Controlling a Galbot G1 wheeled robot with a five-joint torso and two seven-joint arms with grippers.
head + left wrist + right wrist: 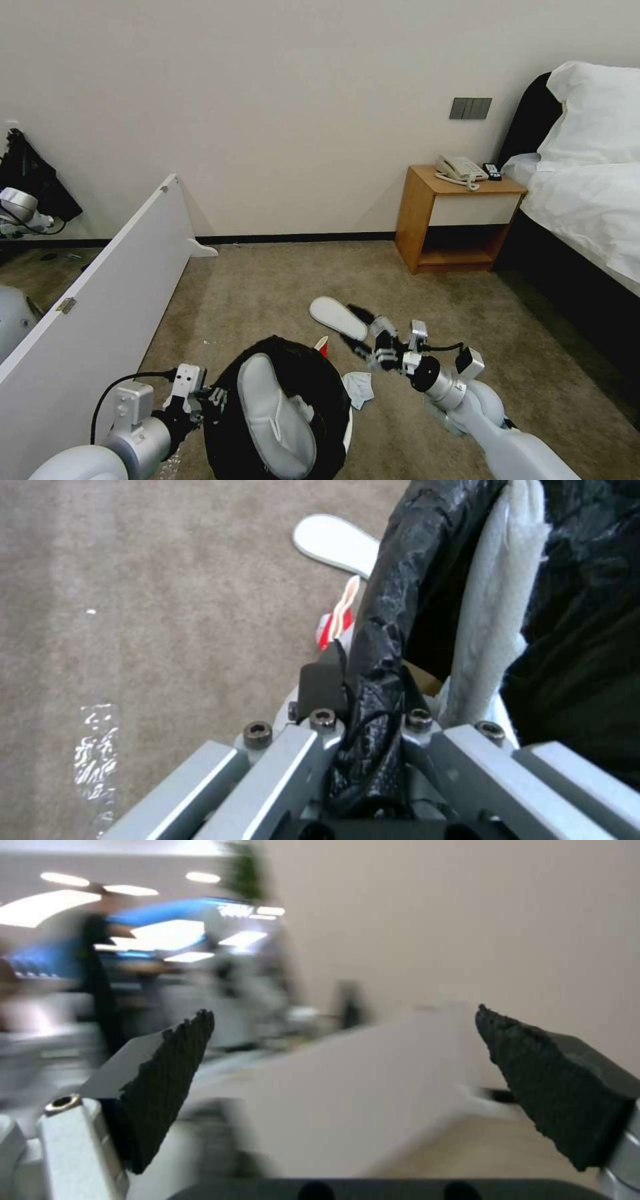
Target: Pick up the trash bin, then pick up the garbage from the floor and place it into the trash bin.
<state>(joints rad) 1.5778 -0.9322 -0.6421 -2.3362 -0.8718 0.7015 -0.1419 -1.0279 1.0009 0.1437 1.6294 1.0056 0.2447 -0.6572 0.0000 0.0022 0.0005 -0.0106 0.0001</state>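
The trash bin (323, 390), white with a crinkled black bag over its rim, is low in the head view and holds one white slipper (277, 417). My left gripper (208, 397) is shut on the bin's bagged rim (373, 680), one finger outside and one inside. Just past the bin, a second white slipper (338, 318) lies on the carpet, with a red-and-white carton (322, 345) and a white tissue (358, 389) near it. My right gripper (357, 329) hovers open and empty beside that slipper, its black pads (170, 1085) wide apart.
A long white board (100, 293) stands on edge along the left. A wooden nightstand (457, 220) with a phone stands against the far wall, with the bed (587, 200) to its right. A scrap of clear film (97, 745) lies on the carpet.
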